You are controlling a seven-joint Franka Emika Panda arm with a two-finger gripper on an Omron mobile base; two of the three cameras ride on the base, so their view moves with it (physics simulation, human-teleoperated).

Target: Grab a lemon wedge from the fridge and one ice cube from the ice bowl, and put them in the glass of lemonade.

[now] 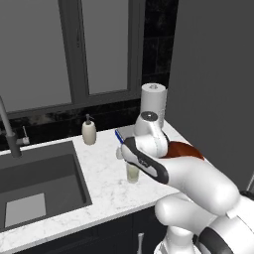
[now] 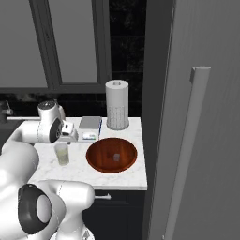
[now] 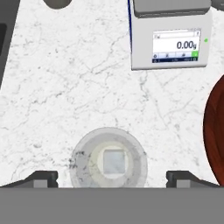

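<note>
White marble table (image 3: 52, 87) lies under your pincer (image 3: 112, 177), whose tips stand wide apart with nothing between them, directly above the glass of lemonade (image 3: 109, 158). In the hand view you look straight down into that glass, and a pale square sits in its middle, which I take to be an ice cube (image 3: 113, 161) already dropped in. The glass stands on the table just beside the ice bowl (image 2: 112, 154), which holds one more cube. By my reading the ice step is not finished and you are at the release. I cannot tell whether a lemon wedge is in the liquid; no yellow slice shows. If it is missing, a later move calls for lifting clear of the glass, turning to the fridge (image 2: 206, 140), whose door appears closed in the right base view, and pulling its long bar handle (image 2: 187, 150).

Readable writing: the kitchen scale (image 3: 170, 41) display shows "0.00g". No brand names are legible.
</note>
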